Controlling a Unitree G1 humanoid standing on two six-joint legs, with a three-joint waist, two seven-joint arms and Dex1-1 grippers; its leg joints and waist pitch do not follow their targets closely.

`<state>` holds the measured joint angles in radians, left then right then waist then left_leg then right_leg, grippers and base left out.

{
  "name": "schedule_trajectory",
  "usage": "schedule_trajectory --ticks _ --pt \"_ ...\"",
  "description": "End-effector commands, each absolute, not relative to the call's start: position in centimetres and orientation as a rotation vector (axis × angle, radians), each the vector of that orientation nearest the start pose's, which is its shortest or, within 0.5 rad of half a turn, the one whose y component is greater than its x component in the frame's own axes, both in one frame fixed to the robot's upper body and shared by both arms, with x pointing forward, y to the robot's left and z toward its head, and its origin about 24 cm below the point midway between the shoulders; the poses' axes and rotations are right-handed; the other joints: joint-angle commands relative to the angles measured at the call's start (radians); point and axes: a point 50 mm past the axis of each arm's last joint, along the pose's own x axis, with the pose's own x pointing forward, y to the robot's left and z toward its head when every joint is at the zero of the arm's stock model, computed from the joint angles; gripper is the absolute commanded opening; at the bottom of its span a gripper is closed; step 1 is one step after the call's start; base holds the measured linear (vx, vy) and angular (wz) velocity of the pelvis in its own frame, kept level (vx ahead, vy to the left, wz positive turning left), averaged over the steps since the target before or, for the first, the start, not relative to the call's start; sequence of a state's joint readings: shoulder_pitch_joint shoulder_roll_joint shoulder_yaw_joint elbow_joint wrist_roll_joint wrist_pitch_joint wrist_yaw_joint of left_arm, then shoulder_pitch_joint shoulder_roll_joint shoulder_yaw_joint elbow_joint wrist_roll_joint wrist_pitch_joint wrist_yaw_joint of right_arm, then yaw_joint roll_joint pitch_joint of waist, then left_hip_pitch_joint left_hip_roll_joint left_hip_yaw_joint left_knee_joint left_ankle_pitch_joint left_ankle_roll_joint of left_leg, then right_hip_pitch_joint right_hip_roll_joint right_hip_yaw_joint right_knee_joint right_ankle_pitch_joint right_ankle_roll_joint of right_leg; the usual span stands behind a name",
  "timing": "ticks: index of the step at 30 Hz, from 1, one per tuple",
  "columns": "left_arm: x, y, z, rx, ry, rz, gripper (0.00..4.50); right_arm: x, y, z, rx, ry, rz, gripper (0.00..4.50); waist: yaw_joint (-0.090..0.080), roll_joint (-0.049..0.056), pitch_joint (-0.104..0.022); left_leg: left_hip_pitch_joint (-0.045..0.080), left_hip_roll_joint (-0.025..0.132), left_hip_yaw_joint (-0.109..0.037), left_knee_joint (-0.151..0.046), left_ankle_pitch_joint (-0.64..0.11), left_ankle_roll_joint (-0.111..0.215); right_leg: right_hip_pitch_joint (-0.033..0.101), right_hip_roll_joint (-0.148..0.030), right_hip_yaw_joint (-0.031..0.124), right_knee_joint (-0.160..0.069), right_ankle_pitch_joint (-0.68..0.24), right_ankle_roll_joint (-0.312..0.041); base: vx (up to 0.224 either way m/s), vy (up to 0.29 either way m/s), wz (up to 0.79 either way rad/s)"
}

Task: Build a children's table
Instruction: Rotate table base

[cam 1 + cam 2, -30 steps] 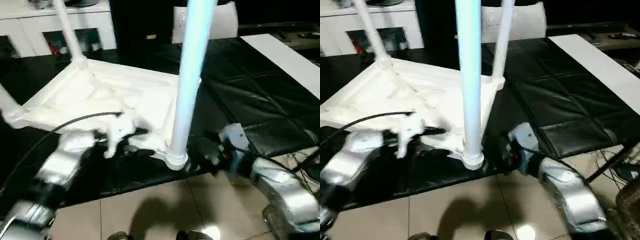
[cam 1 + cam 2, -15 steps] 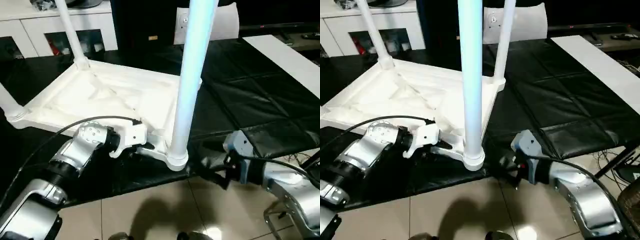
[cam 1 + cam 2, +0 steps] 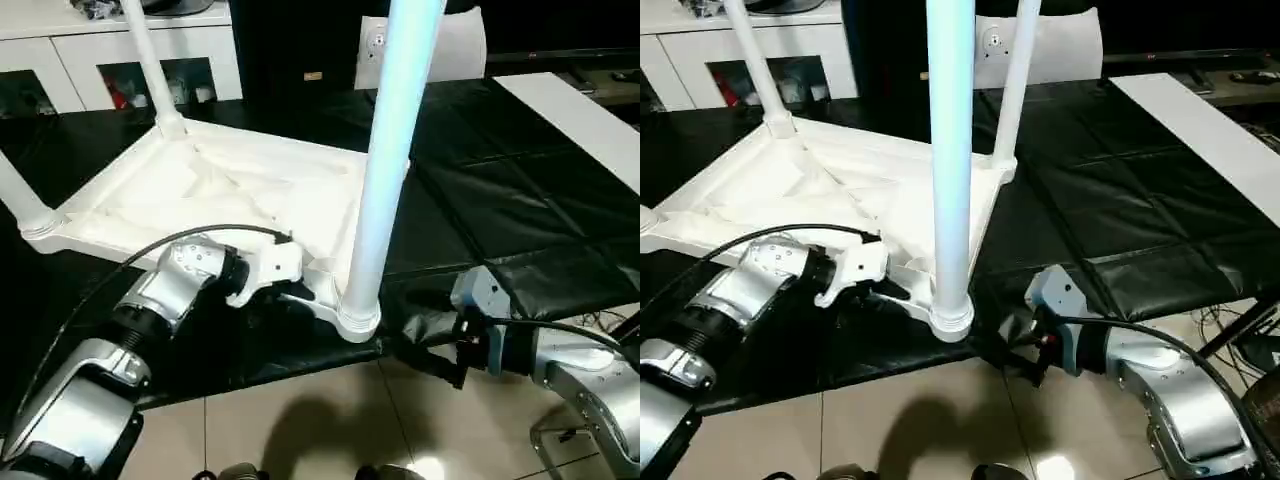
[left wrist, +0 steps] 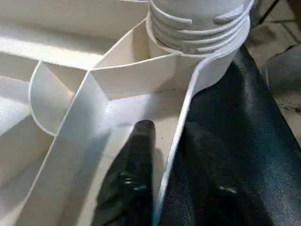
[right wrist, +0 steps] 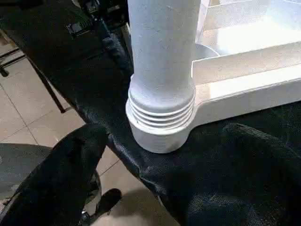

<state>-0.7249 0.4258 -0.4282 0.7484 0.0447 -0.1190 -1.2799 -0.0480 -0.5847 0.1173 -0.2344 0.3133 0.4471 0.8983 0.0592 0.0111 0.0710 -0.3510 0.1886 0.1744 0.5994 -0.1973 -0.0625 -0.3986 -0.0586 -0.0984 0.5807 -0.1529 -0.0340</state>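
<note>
The children's table [image 3: 250,190] lies upside down on a black mat, ribbed underside up, with several white legs standing in its corner sockets. The nearest leg [image 3: 385,160] rises from the near right corner socket [image 5: 160,127]. My left gripper [image 3: 298,295] is at the near rim [image 4: 176,141] just left of that socket. One finger [image 4: 138,165] lies inside the rim and the other outside, both close against the thin wall. My right gripper [image 3: 422,335] stands wide open just right of the socket, its fingers [image 5: 80,155] apart from it on either side.
A white cabinet with glass doors [image 3: 100,70] stands at the back left. A flat white board [image 3: 590,120] lies on the mat [image 3: 480,180] at the right. Tiled floor [image 3: 300,420] begins below the mat's near edge, with cables [image 3: 610,320] at the far right.
My left gripper has reached the near rim and narrowed its fingers around it. My right gripper has drawn back a little from the leg's socket, staying wide open.
</note>
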Motion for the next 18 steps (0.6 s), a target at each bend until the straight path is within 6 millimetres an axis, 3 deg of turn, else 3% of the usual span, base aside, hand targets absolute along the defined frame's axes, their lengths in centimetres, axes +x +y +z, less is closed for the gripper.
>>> schedule_trajectory --ticks 1,7,8,12,15,18 --pt "32.8 13.8 6.2 0.638 0.454 -1.479 0.82 23.1 -17.3 7.7 -0.188 0.343 1.048 4.50 0.006 -0.011 -0.080 -0.002 0.034 -0.013 -0.061 -0.138 0.074 0.061 -0.087 0.053 -0.082 -0.380 -0.104 0.000 0.000 0.00" --pt "33.3 14.1 6.4 0.675 0.491 -1.459 0.41 23.3 -17.2 7.7 -0.189 0.332 1.039 4.50 0.005 -0.012 -0.080 -0.004 0.035 -0.015 -0.062 -0.133 0.073 0.063 -0.088 0.053 -0.080 -0.382 -0.101 0.000 0.000 0.00" --pt "33.6 14.3 6.5 0.681 0.508 -1.438 0.41 23.4 -17.1 7.8 -0.192 0.326 1.033 4.50 0.003 -0.006 -0.079 -0.002 0.034 -0.014 -0.061 -0.141 0.072 0.062 -0.088 0.052 -0.085 -0.397 -0.099 0.000 0.000 0.00" --pt "34.0 14.9 6.5 0.683 0.542 -1.378 0.24 23.5 -17.1 7.9 -0.179 0.313 1.023 4.50 -0.001 -0.010 -0.077 -0.006 0.028 -0.014 -0.060 -0.151 0.068 0.064 -0.086 0.048 -0.090 -0.433 -0.084 0.000 0.000 0.00" --pt "34.3 14.8 6.6 0.579 0.547 -1.317 0.16 23.6 -17.2 7.9 -0.180 0.308 1.013 4.50 -0.008 -0.011 -0.076 -0.005 0.026 -0.013 -0.058 -0.152 0.067 0.064 -0.085 0.045 -0.094 -0.461 -0.078 0.000 0.000 0.00" --pt "34.8 14.3 7.0 0.458 0.510 -1.223 0.10 23.6 -17.1 7.9 -0.175 0.300 1.002 4.50 -0.011 -0.009 -0.080 -0.006 0.027 -0.014 -0.056 -0.140 0.075 0.065 -0.085 0.044 -0.091 -0.436 -0.095 0.000 0.000 0.00"
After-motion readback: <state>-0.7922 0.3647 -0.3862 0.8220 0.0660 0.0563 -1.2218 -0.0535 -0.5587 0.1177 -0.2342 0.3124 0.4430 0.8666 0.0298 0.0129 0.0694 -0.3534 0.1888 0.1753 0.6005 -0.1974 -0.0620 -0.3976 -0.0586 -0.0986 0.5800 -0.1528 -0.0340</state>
